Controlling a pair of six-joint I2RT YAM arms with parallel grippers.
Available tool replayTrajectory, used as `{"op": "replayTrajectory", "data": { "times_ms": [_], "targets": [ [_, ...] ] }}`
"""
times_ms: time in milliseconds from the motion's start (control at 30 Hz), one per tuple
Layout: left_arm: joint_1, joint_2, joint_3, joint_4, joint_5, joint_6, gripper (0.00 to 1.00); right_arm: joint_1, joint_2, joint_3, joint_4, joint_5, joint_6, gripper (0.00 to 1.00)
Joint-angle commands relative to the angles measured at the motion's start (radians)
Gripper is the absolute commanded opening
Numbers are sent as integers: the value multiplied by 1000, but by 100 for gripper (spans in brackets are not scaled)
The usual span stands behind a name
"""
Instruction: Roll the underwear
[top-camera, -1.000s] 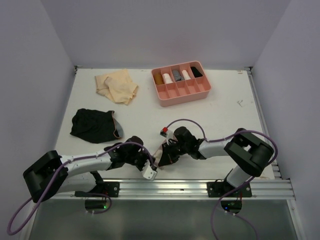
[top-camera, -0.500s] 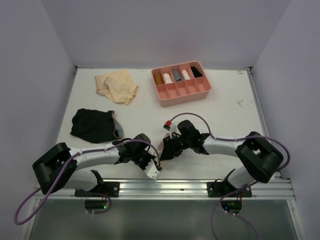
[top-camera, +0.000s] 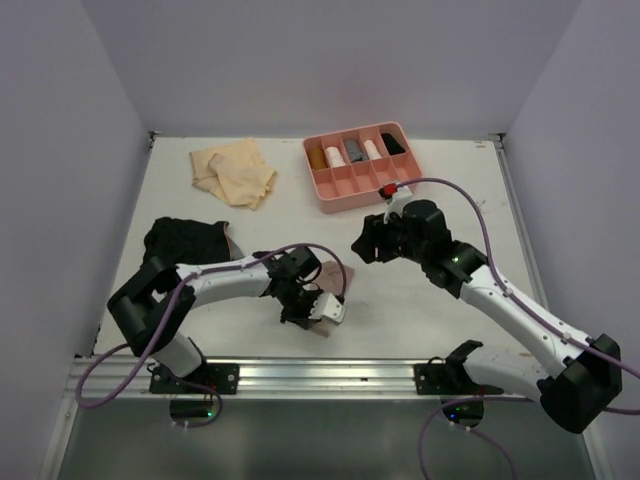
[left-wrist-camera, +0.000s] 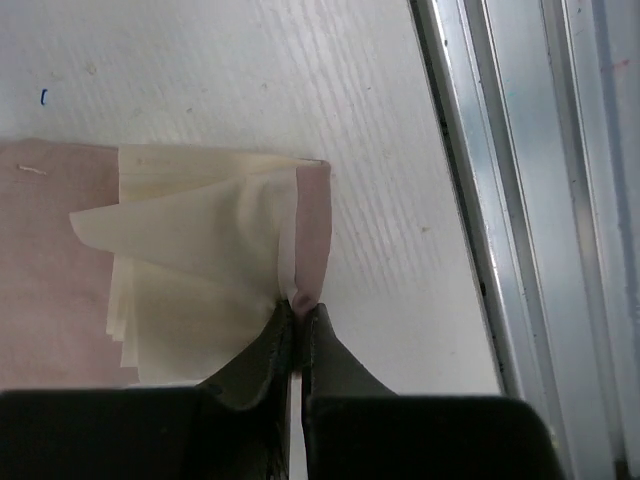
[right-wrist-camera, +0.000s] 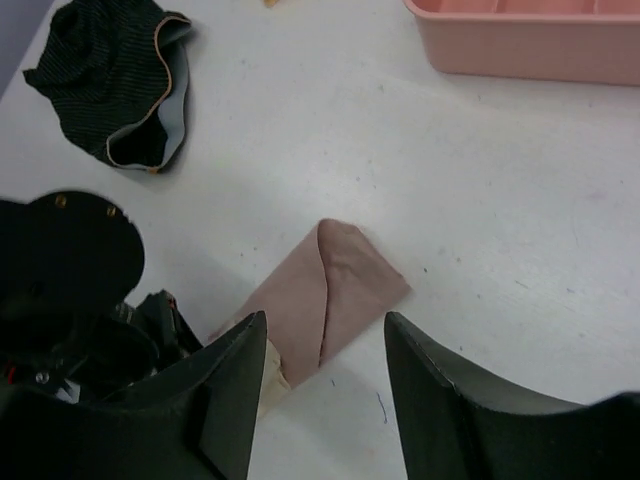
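Observation:
The dusty pink underwear (right-wrist-camera: 340, 290) lies folded into a narrow strip on the table near the front edge, its cream patch (left-wrist-camera: 190, 260) showing at one end. My left gripper (left-wrist-camera: 298, 312) is shut on that end, pinching the pink edge between its fingertips; the top view shows it low over the cloth (top-camera: 308, 312). My right gripper (right-wrist-camera: 325, 318) hangs open above the strip, touching nothing, raised and to the right (top-camera: 365, 243). The black underwear (top-camera: 185, 245) lies crumpled at the left. At the back left, the pale tan underwear (top-camera: 235, 170) lies loose.
A pink divided tray (top-camera: 362, 187) stands at the back centre with several rolled items in its far compartments. The metal rail (left-wrist-camera: 530, 200) of the table's near edge runs close beside my left gripper.
My right gripper opened, let go of the pink underwear and rose up and to the right. My left gripper shut on the strip's cream-patched end.

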Motion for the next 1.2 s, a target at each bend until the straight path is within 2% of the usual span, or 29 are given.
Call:
{"op": "replayTrajectory", "data": {
  "times_ms": [0,100,133,200,333,400,467,600,700,967,1167],
  "targets": [
    [49,127,41,-172,62,-135,0,-5,-84,47,-161,66,-38,54],
    [118,218,134,-235,118,-144,0,-5,-132,77,-232,3,-64,55],
    [169,314,232,-292,144,-122,0,-5,-154,120,-313,-101,-117,54],
    [185,365,278,-330,151,-94,0,-5,-173,123,-327,-134,-137,54],
    [213,494,389,-438,172,-25,0,13,-179,125,-388,-275,-194,43],
    [225,567,452,-482,168,0,0,39,-158,128,-402,-298,-225,42],
    [234,609,490,-516,171,4,0,113,-135,145,-408,-281,-243,42],
    [259,698,561,-555,186,9,0,298,-14,191,-441,-140,-324,42],
    [279,727,573,-562,201,4,0,374,86,191,-380,-85,-380,42],
    [285,763,592,-542,197,-48,6,500,383,200,-211,13,-473,45],
    [293,781,598,-541,220,-62,9,535,483,208,-154,38,-507,49]
  ]
}}
